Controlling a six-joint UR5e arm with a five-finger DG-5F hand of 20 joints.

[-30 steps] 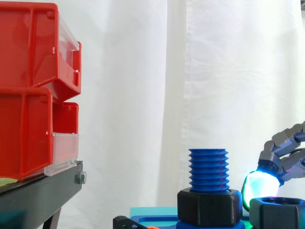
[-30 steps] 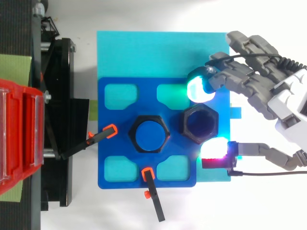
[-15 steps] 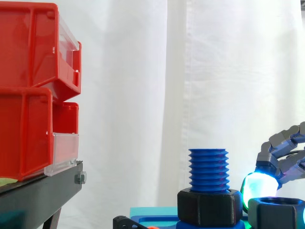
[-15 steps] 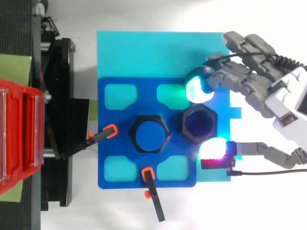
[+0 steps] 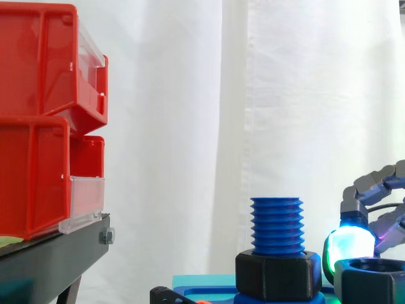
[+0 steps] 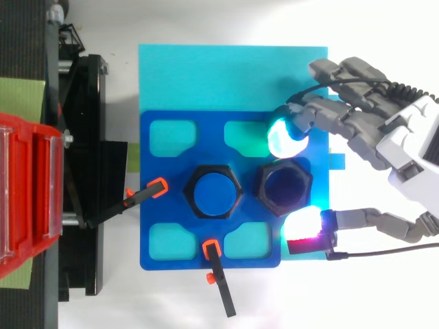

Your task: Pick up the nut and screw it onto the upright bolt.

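The blue threaded bolt (image 5: 276, 225) stands upright in a black hexagonal collar (image 6: 215, 191) at the middle of the blue plate (image 6: 147, 164). Just right of it lies the loose black nut (image 6: 283, 187), whose top also shows low in the side view (image 5: 370, 282). My hand (image 6: 411, 157) comes in from the right. A cyan-glowing pad (image 6: 287, 136) presses the nut's far side and the red-glowing thumb pad (image 6: 305, 224) its near corner, so the nut sits pinched between them. The nut rests on or barely above the plate; I cannot tell which.
The blue plate lies on a cyan board (image 6: 206, 75). Two black clamps with orange tips (image 6: 158, 186) (image 6: 212, 248) point at the bolt's collar from the left and front. Red bins (image 5: 38, 120) on a black stand (image 6: 86, 171) fill the left.
The hand has shifted toward the plate's near side and the nut has slid with it. The finger pad and thumb now sit tight against the nut.
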